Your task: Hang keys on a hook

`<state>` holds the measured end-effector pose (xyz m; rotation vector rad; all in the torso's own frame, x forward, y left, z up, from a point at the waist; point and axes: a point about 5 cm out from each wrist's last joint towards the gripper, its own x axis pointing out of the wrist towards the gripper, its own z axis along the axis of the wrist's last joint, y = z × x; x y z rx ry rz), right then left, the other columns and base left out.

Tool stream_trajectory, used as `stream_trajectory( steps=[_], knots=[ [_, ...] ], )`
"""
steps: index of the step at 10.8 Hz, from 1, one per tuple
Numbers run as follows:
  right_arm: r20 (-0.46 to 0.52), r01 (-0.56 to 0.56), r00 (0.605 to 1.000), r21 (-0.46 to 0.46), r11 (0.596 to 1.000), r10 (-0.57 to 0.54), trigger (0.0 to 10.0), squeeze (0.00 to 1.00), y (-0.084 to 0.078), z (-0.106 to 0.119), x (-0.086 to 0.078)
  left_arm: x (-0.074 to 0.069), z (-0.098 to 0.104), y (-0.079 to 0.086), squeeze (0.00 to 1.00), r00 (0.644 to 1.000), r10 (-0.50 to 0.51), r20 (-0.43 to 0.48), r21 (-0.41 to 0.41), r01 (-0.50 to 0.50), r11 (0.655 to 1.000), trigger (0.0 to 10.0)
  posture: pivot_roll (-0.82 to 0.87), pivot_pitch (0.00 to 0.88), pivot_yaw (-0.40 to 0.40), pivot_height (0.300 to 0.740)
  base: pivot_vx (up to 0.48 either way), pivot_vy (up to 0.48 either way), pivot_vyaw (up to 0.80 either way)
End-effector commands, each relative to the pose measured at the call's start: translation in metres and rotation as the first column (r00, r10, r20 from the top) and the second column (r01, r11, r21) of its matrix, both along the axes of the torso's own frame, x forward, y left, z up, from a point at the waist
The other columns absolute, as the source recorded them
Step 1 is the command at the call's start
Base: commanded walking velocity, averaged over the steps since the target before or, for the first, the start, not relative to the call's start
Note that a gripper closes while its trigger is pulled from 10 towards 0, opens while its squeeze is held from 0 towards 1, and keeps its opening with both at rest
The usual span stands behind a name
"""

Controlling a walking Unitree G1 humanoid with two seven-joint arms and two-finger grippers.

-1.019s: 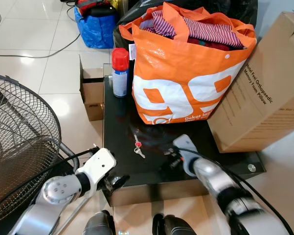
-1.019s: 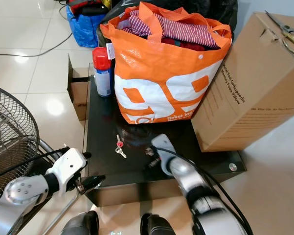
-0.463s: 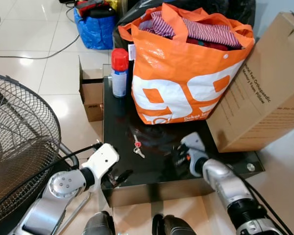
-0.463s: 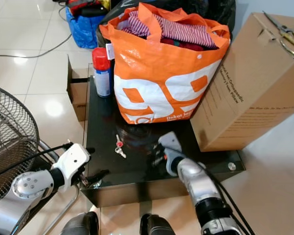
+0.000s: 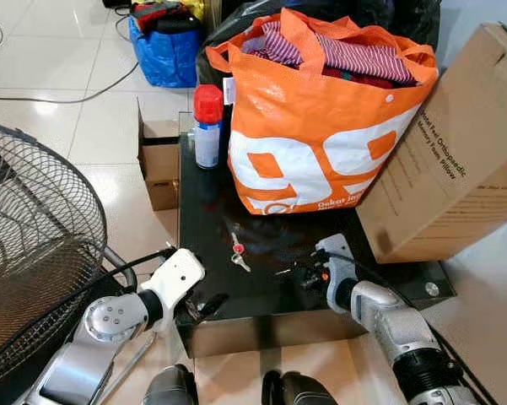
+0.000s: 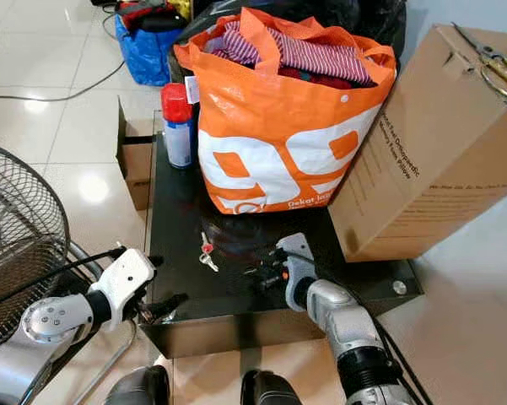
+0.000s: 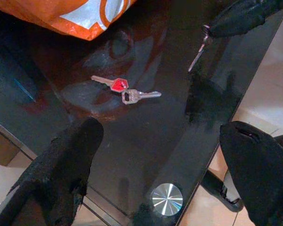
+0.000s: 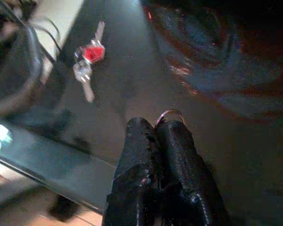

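Two joined keys (image 5: 238,251), one red-headed and one silver, lie flat on the black glass table (image 5: 202,228) in front of the orange bag. My right gripper (image 5: 293,272) hovers low over the table a short way right of the keys, its fingers pointing toward them. In the right wrist view its fingers (image 8: 146,141) are pressed together on a small metal ring (image 8: 169,114), with the keys (image 8: 87,70) ahead. My left gripper (image 5: 204,305) is open at the table's front left edge. The left wrist view has the keys (image 7: 125,90) beyond its spread fingers (image 7: 68,160).
An orange shopping bag (image 5: 320,126) full of clothes stands at the table's back. A large cardboard box (image 5: 455,160) leans at the right. A red-capped spray can (image 5: 207,126) stands back left. A wire fan (image 5: 34,253) is close on my left.
My right gripper has drawn back and swung so its fingers point left toward the keys. The left gripper has stayed at the table's front edge. The keys have not moved.
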<state>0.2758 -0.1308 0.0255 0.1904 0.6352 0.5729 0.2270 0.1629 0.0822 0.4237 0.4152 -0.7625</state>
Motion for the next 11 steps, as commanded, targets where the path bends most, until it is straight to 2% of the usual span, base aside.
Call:
stream_trajectory(
  steps=[1, 3, 4, 5, 6, 8, 10, 11],
  knots=[
    [-0.012, 0.035, 0.999, 0.058, 0.998, -0.034, 0.0, 0.0, -0.005, 0.004, 0.0, 0.0, -0.001, 0.0, 0.0, 1.0, -0.001, 0.004, 0.005, 0.001, 1.0, 10.0, -0.03, 0.094, -0.108, 0.74, 0.0, 0.0, 0.0],
    [-0.062, 0.083, 0.996, 0.317, 0.945, -0.067, 0.0, 0.0, -0.004, 0.02, -0.001, 0.001, 0.0, 0.0, 0.0, 1.0, 0.015, 0.011, -0.012, -0.015, 1.0, 10.0, -0.03, 0.067, -0.105, 0.74, 0.0, 0.0, 0.0],
    [-0.087, 0.132, 0.991, 0.418, 0.899, -0.105, 0.0, 0.0, -0.007, 0.025, 0.0, 0.002, 0.0, -0.001, 0.0, 1.0, 0.022, 0.017, -0.023, -0.022, 0.999, 10.0, -0.03, 0.052, -0.104, 0.74, 0.0, 0.0, 0.0],
    [-0.099, 0.155, 0.987, 0.461, 0.874, -0.123, 0.0, 0.0, -0.007, 0.029, 0.0, 0.002, 0.0, -0.002, 0.0, 1.0, 0.022, 0.019, -0.026, -0.022, 0.999, 10.0, -0.03, 0.046, -0.103, 0.74, 0.0, 0.0, 0.0],
    [-0.117, 0.182, 0.983, 0.556, 0.811, -0.14, 0.0, 0.0, -0.008, 0.038, 0.0, 0.004, 0.001, -0.003, 0.0, 0.999, 0.037, 0.026, -0.051, -0.036, 0.998, 10.0, -0.03, 0.027, -0.1, 0.74, 0.0, 0.0, 0.0],
    [-0.09, 0.167, 0.985, 0.667, 0.726, -0.144, 0.0, 0.0, -0.007, 0.056, 0.0, 0.007, 0.009, -0.005, 0.0, 0.994, 0.101, 0.039, -0.138, -0.095, 0.986, 10.0, -0.02, 0.0, -0.096, 0.74, 0.0, 0.0, 0.0],
    [-0.08, 0.171, 0.984, 0.701, 0.692, -0.161, 0.0, 0.0, -0.008, 0.061, 0.0, 0.009, 0.014, -0.006, 0.0, 0.985, 0.16, 0.055, -0.198, -0.147, 0.969, 10.0, -0.01, 0.0, -0.091, 0.74, 0.0, 0.0, 0.0],
    [-0.069, 0.176, 0.98, 0.734, 0.656, -0.186, 0.0, 0.0, -0.01, 0.07, 0.0, 0.01, 0.022, -0.004, 0.0, 0.972, 0.22, 0.081, -0.257, -0.193, 0.947, 10.0, 0.0, 0.0, -0.089, 0.74, 0.0, 0.0, 0.0]
  ],
)
